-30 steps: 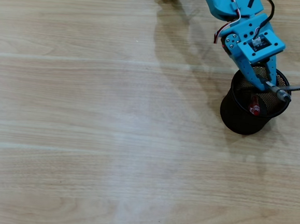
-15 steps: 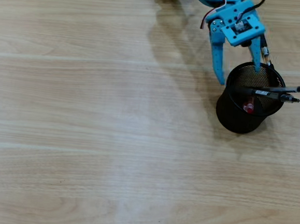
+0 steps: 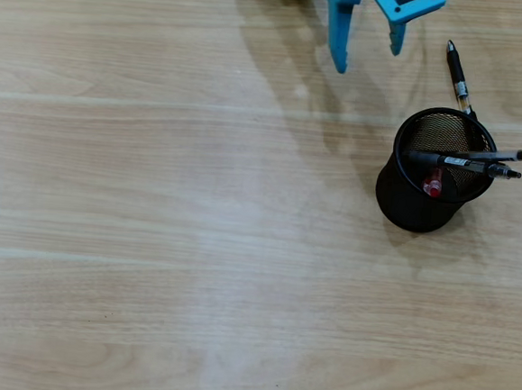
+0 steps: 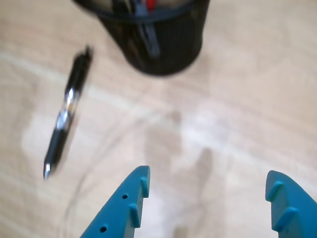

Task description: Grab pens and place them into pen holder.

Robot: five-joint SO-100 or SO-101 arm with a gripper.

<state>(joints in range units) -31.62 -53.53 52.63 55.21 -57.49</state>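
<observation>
Holding several pens [image 3: 467, 161], the mesh holder [image 3: 423, 203] stands ahead of the wide-spread, empty fingers [image 4: 210, 191], one pen [image 4: 67, 111] loose on the counter [image 3: 194, 244].

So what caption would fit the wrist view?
Open blue hand hovering near a black pen beside the mesh holder.

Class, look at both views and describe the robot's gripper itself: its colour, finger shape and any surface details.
The gripper is bright blue plastic in both views. Its two fingers are flat and taper to narrow tips. The wrist view shows small round holes and ridged steps on their inner faces. No cables or markings are visible.
</observation>
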